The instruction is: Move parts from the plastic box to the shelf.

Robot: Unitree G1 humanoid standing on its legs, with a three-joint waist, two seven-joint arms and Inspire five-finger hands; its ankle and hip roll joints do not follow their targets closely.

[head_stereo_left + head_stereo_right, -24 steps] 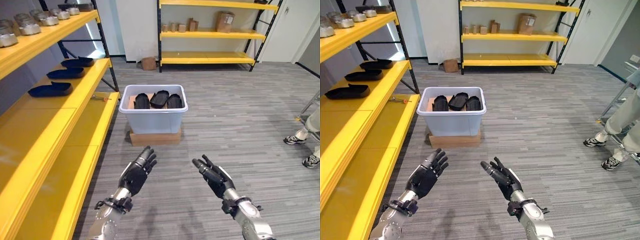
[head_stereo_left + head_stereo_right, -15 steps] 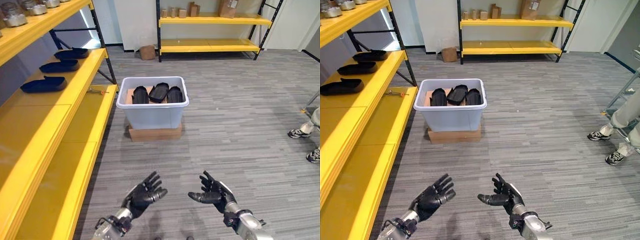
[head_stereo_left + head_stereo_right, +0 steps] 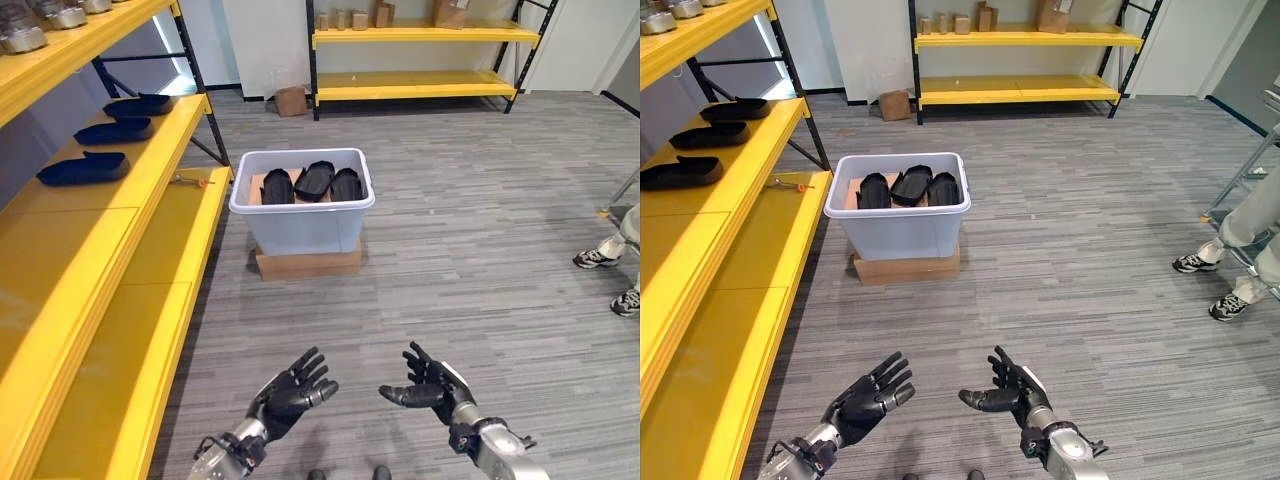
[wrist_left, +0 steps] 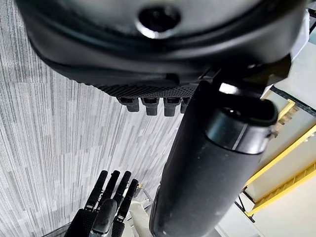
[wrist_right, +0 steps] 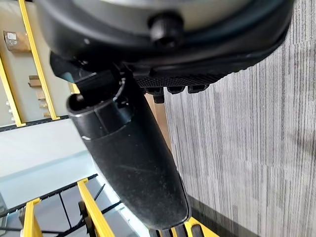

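Note:
A pale plastic box point(image 3: 302, 222) stands on a flat cardboard base point(image 3: 308, 263) on the floor ahead. Three black parts point(image 3: 313, 184) lie side by side inside it. More black parts point(image 3: 82, 167) rest on the yellow shelf point(image 3: 110, 215) along the left. My left hand point(image 3: 290, 393) and right hand point(image 3: 430, 381) hover low in front of me, well short of the box. Both are open with spread fingers and hold nothing. In the left wrist view the right hand point(image 4: 104, 211) appears beyond my own thumb point(image 4: 207, 168).
A small tool with an orange tip point(image 3: 190, 181) lies on the lower shelf level near the box. Another yellow shelf point(image 3: 425, 85) with cartons lines the back wall. A person's shoes point(image 3: 612, 279) show at the right edge. Grey floor lies between me and the box.
The view has tilted down and the box sits a little closer. Both hands have dropped lower and turned palms inward, fingers still spread.

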